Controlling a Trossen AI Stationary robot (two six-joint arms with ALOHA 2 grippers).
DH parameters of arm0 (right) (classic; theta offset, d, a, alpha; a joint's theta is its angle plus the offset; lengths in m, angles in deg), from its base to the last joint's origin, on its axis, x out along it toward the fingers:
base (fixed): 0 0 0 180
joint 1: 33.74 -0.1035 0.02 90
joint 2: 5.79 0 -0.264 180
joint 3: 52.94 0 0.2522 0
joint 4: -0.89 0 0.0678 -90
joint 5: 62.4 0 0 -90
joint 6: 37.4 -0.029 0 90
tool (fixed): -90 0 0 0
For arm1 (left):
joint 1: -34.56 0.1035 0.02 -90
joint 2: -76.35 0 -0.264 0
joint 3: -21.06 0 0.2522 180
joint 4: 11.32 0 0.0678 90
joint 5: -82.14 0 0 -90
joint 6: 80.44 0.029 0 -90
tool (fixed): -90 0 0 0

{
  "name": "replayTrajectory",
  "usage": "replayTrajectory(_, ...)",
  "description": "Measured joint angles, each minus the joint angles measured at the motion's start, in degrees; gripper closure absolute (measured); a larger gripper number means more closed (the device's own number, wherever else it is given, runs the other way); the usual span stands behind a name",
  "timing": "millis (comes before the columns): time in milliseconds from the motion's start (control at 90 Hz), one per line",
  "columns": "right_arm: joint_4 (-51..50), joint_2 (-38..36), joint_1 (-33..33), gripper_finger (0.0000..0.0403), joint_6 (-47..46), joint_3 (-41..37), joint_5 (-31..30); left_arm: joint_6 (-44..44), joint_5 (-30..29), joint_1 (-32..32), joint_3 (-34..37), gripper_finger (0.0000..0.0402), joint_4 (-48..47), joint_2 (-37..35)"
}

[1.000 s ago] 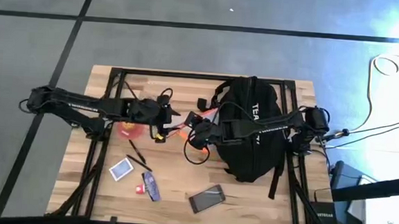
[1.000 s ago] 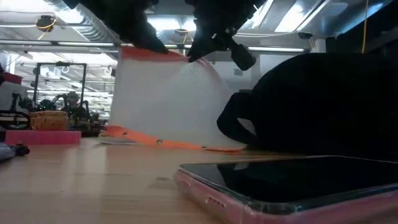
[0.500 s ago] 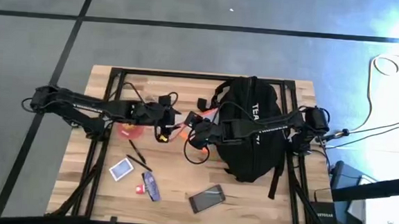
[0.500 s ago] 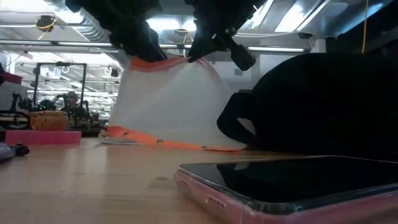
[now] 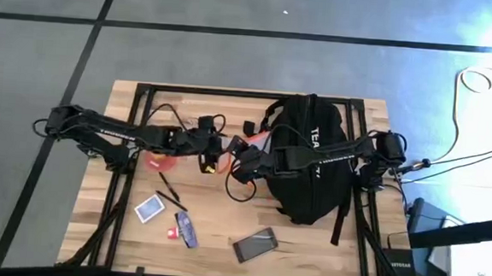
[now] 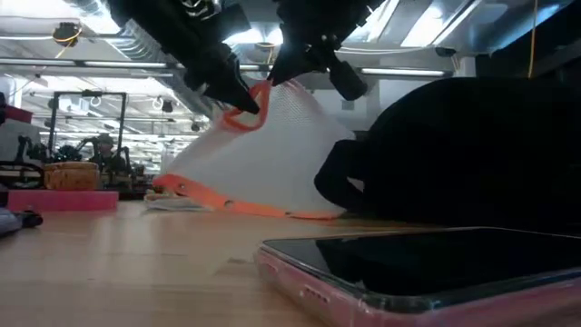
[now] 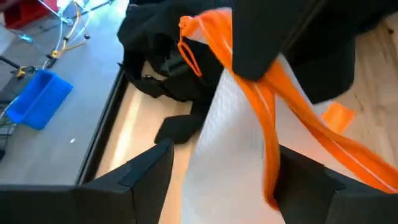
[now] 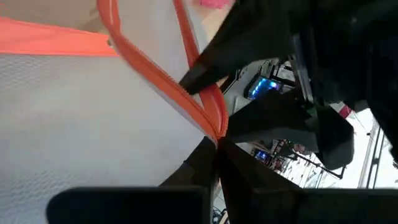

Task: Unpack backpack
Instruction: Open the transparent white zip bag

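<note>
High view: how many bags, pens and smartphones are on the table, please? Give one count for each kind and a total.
Bags: 2, the black backpack and the white mesh bag with orange trim
Pens: 2
Smartphone: 1
Total: 5

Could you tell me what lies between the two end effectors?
A white mesh pouch with orange trim hangs between the left end effector and right end effector, clearest in the low view.
</note>
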Motion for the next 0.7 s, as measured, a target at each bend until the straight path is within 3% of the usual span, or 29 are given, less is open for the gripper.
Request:
replayTrajectory(78, -0.1, 0.0, 0.0, 0.0403, 0.0, 0.0, 0.0, 0.3, 1.2, 0.0, -0.5, 0.0224, -0.7, 0.0)
replayTrajectory(267, -0.1, 0.0, 0.0, 0.0403, 0.0, 0.0, 0.2, 0.2, 5.1, 0.0, -1.0, 0.0382, -0.8, 0.0)
replayTrajectory(600, 1.1, 0.0, -0.1, 0.0402, -2.8, 0.0, -5.8, 1.4, 4.1, 0.1, -1.2, 0.0401, 0.1, -0.1)
replayTrajectory(700, 0.4, 0.0, -0.5, 0.0394, -4.8, 0.0, -5.0, 1.7, 3.9, 0.1, -1.2, 0.0401, -0.1, -0.1)
